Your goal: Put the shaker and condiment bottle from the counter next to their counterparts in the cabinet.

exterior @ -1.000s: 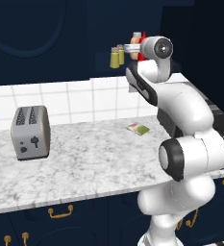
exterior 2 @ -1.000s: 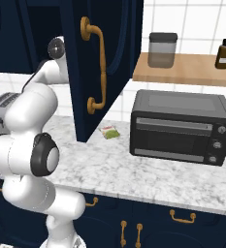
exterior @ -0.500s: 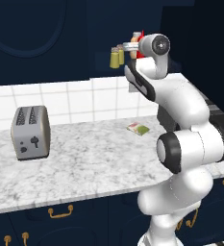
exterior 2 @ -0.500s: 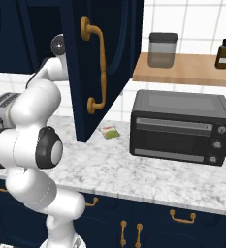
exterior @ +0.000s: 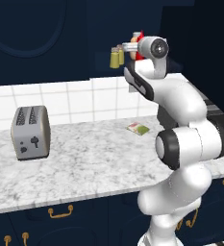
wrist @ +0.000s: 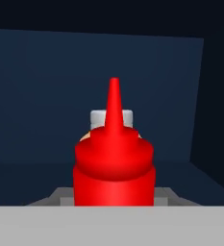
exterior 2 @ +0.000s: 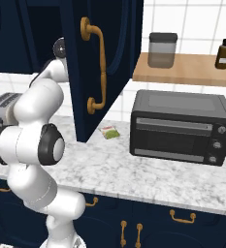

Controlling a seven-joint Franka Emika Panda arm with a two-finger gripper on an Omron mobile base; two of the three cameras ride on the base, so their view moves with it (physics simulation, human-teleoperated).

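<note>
Since a second ago the arm has leaned slightly deeper toward the cabinet (exterior: 75, 43), upper centre of the left base view. The gripper (exterior: 130, 47) holds the condiment bottle (wrist: 114, 163) before the orange-tan bottle (wrist: 111, 118). Both shakers (exterior: 116, 57) already stand paired, so only release remains.

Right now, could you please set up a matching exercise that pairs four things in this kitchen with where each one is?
Things:
1. toaster
2. condiment bottle
3. glass jar
4. toaster oven

Places:
A. on the wooden wall shelf
B. in the cabinet, directly in front of the hand camera
C. on the counter, left of the arm
D. on the counter below the wooden shelf

Pairs: 1-C, 2-B, 3-A, 4-D
</note>
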